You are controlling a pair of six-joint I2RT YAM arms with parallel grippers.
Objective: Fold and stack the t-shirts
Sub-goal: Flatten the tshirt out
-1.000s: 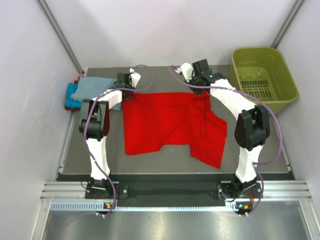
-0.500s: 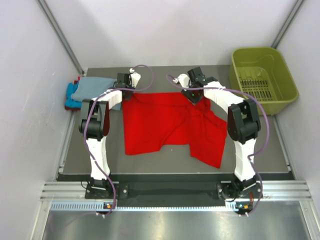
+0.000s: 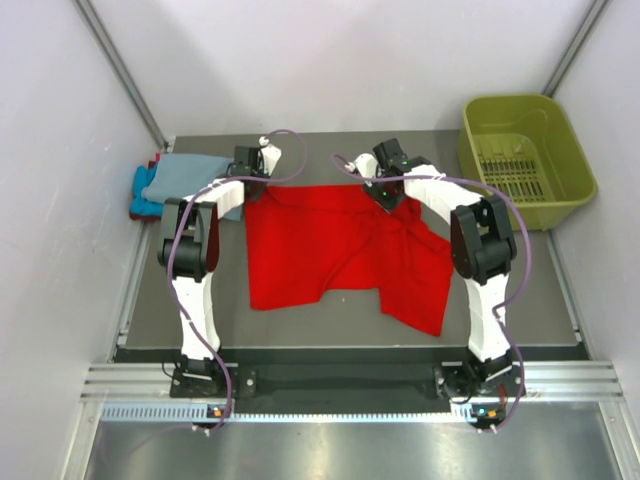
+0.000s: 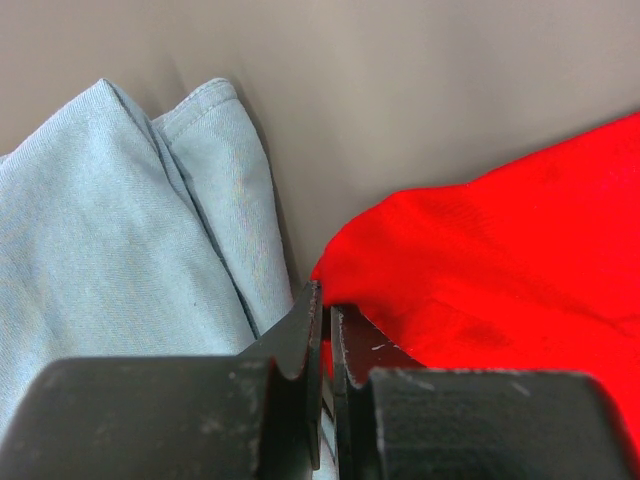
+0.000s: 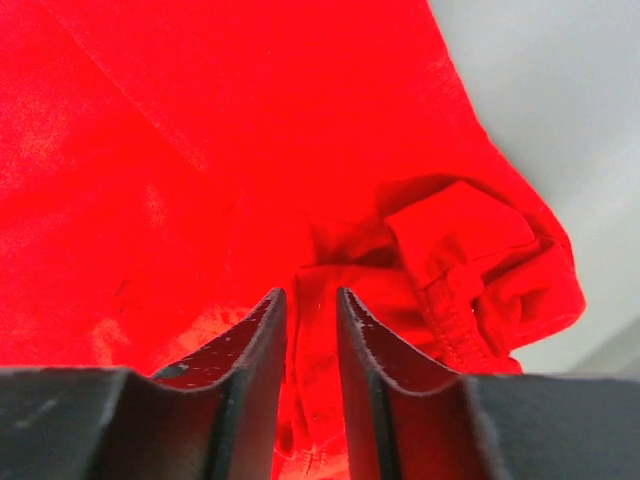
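Note:
The red t-shirt lies spread on the dark table, bunched along its far right part. My left gripper is at the shirt's far left corner, shut on the red cloth; a sliver of red shows between its jaws. My right gripper hovers over the rumpled far right edge, its fingers a little apart, with a fold of red cloth showing in the gap. A grey-blue t-shirt lies on a turquoise one at the far left, also seen beside the left jaws.
An olive-green plastic basket stands at the far right corner. White walls close in the table on three sides. Purple cables loop over both arms. Bare table shows in front of the red shirt.
My right gripper opened from shut and moved down toward the red shirt's far edge, settling over the bunched cloth. The left gripper kept its hold and did not move.

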